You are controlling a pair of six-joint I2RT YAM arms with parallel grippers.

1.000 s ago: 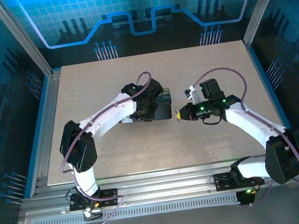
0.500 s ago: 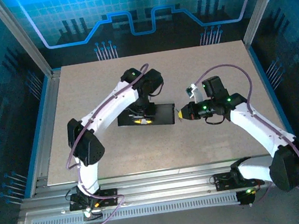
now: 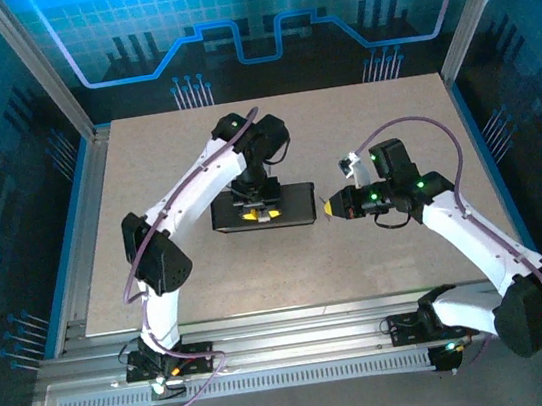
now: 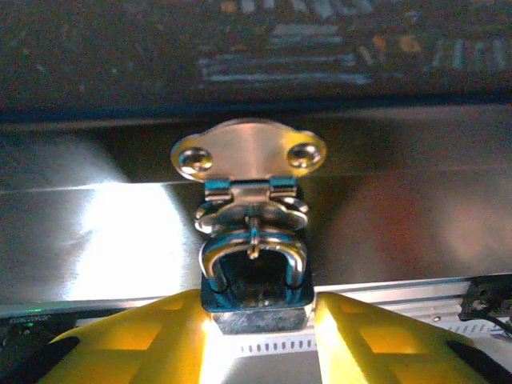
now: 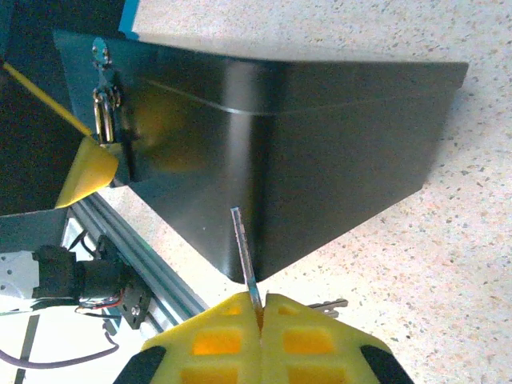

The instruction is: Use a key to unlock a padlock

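Left fingers [image 4: 160, 336] flank padlock [image 4: 254, 280], grip unclear, reaching over box [image 5: 320, 144] | right fingers [image 5: 312, 340] pinch key [image 5: 244, 248], level

Key [image 5: 244, 256] bow hidden within right pincer [image 5: 262, 302]

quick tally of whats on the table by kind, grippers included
black box: 1
padlock: 1
keys: 2 (one blade gripped, what looks like a second beside the fingers)
grippers: 2 (left gripper, right gripper)
total: 6
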